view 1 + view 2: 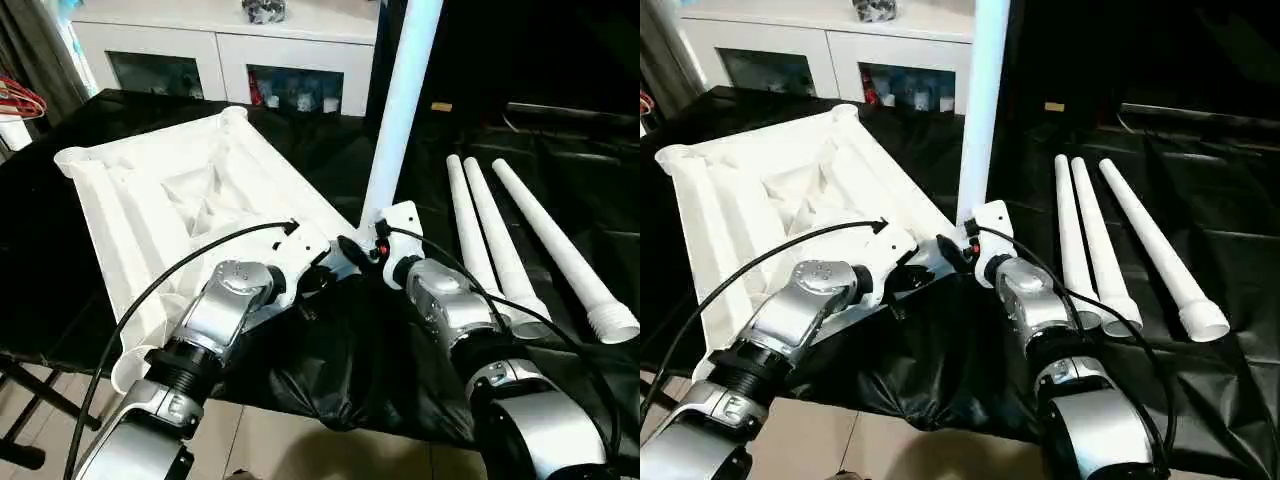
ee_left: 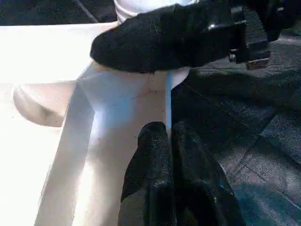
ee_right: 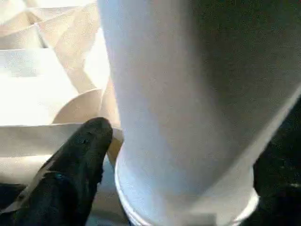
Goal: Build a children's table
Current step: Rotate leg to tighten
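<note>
**Leg standing in the near corner socket: how it should handle from here**

Tabletop (image 1: 170, 200) lies ribs-up on the black-draped table (image 1: 330, 360), its near right corner just in front of my two wrists. One leg (image 1: 400, 110) stands upright out of that corner, leaning a little, while three more legs (image 1: 520, 250) lie side by side on the cloth to my right, well apart from the top.

My right gripper (image 1: 362, 246) sits at the foot of the upright leg. In the right wrist view one black finger (image 3: 80, 155) is beside the tube's base and the tube sits between the fingers, but I cannot tell whether they are bearing on it or merely standing around it. My left gripper (image 2: 168, 155) has its fingers closed on the tabletop's thin rim wall, just beside the socket.

I judge these parts to be light, hollow plastic: stiff enough to push on, smooth enough to slip through black pads. The leg is long, so any hold high up would lever it sideways in the socket; low down near the collar, where I am now, is the sensible place. The tabletop is thin-walled and will likely slide on the cloth, so I would brace its corner rim with the closed left fingers while seating the leg.
</note>
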